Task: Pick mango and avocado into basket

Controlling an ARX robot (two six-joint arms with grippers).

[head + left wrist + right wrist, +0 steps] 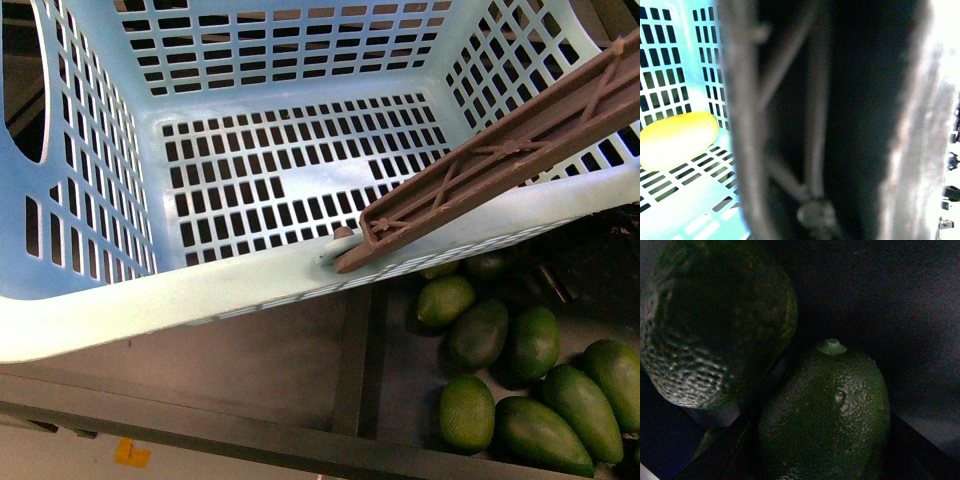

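The light teal basket (150,300) fills the front view, its brown handle (500,160) lying across the right rim. Only a dark part of one arm shows there, at the right edge. In the left wrist view the yellow mango (677,140) lies on the slotted floor of the basket (670,60). The blurred handle (810,125) sits right before that camera, and my open left gripper's fingers cannot be made out. The right wrist view is dim: my right gripper (825,450) is shut on the dark green avocado (825,415), stem end away from the camera.
Several green avocados (520,380) lie in a dark bin below the basket's right corner, behind a dark divider (355,350). Another pebbly avocado (715,325) lies close beside the held one. A small yellow tag (132,453) sits on the shelf front.
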